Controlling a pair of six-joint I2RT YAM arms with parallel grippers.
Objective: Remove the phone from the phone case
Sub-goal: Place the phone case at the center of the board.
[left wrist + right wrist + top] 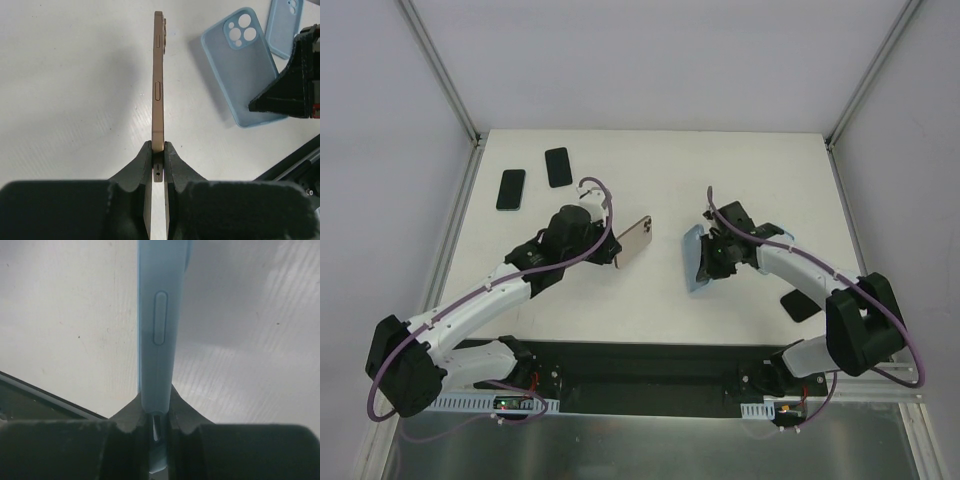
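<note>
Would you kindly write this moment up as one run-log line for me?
left gripper: shut on phone | right gripper: shut on case | phone: out of case, apart

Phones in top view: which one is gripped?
The gold phone, pinched edge-on in the left gripper. The two black phones lie flat on the table, far left.

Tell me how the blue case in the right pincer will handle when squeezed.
The blue case is an empty thin shell, so probably light and somewhat bendy. The right pincer grips only one end, edge-on, so it may twist or sag if pushed. Its matte surface looks soft, likely grippy rather than slippery.
</note>
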